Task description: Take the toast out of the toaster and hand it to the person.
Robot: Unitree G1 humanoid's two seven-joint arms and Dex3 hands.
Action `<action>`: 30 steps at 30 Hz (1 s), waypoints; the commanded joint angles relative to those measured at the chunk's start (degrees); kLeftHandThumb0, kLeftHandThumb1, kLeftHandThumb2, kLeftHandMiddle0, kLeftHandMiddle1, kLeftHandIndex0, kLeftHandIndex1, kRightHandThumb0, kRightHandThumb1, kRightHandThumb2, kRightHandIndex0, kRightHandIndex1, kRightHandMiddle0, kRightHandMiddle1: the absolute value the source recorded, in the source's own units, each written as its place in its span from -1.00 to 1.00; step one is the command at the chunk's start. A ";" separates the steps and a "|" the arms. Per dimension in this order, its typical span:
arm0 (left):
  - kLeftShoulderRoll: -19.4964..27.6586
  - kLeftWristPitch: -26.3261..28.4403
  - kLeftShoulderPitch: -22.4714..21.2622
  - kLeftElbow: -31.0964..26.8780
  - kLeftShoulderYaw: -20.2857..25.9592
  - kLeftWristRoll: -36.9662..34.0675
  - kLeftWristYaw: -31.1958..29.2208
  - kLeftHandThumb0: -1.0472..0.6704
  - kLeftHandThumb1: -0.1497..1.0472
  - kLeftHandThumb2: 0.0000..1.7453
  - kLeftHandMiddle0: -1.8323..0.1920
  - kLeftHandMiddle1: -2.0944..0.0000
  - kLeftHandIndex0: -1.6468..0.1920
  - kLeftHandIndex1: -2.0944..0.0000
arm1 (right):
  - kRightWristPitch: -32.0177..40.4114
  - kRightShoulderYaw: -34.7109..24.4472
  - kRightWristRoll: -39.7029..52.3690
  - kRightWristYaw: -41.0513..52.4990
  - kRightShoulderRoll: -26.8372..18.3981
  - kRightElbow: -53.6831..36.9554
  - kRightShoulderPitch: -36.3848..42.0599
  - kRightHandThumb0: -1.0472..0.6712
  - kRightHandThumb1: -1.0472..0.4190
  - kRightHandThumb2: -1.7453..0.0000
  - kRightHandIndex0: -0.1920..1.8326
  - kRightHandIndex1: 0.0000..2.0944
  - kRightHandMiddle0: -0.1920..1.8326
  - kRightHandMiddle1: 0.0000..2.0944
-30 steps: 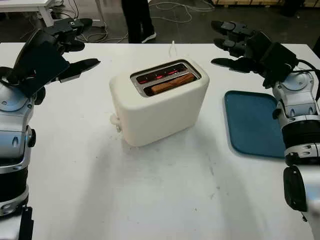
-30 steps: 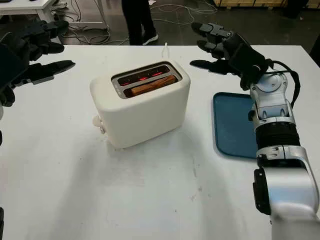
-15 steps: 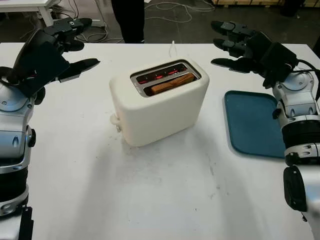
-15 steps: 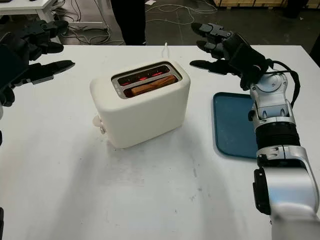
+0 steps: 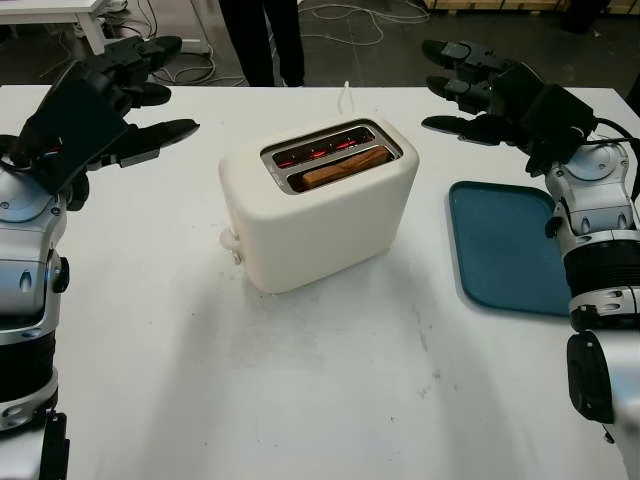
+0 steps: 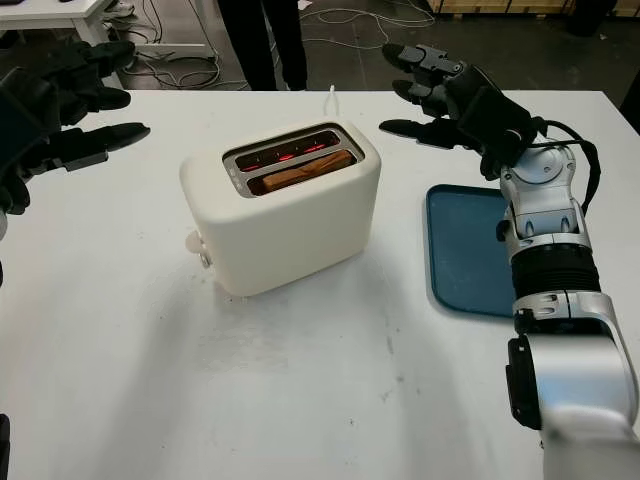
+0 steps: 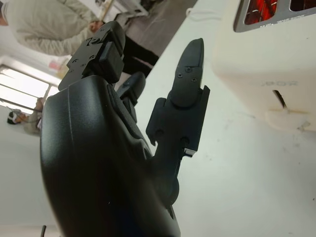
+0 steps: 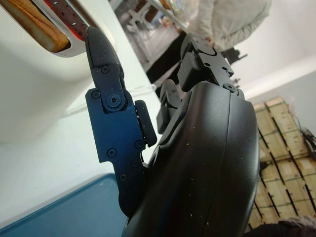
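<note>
A cream toaster [image 5: 315, 215] stands mid-table with its heating wires glowing red in the far slot. A brown slice of toast [image 5: 344, 167] sits low in the near slot. My left hand [image 5: 120, 95] hovers open above the table's far left, well apart from the toaster. Raised off to the toaster's far right, my right hand [image 5: 470, 92] is open too and holds nothing. A person [image 5: 258, 40] in dark trousers stands beyond the table's far edge, also seen as a person [image 7: 54, 24] in a light top.
A blue tray [image 5: 505, 245] lies on the white table [image 5: 330, 390] to the right of the toaster, under my right forearm. A white cord [image 5: 346, 97] runs from the toaster toward the far edge. Cables lie on the floor behind.
The person behind the table has shifted their legs. My left hand has turned slightly; the right hand, the toaster and the toast have not moved.
</note>
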 commanded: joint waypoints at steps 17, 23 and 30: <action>0.57 -1.79 0.05 0.21 0.07 0.18 0.06 -0.03 0.71 -0.94 0.81 0.17 0.49 0.85 | 1.01 -0.12 -0.28 -0.43 0.21 -1.17 0.87 -0.50 -0.83 0.95 -0.54 -0.99 -0.57 -0.99; 0.11 -2.05 0.08 0.38 0.28 0.01 0.44 -0.04 0.72 -0.94 0.81 0.16 0.49 0.84 | 0.37 -0.42 0.34 0.09 0.41 -0.57 0.76 -0.45 -0.83 0.96 -0.55 -1.00 -0.57 -1.00; -0.21 -1.86 -0.06 0.38 0.32 -0.27 0.64 -0.03 0.75 -0.94 0.81 0.16 0.50 0.83 | 0.25 -0.37 0.20 -0.16 0.43 -0.30 0.72 -0.47 -0.83 0.96 -0.55 -1.00 -0.57 -1.00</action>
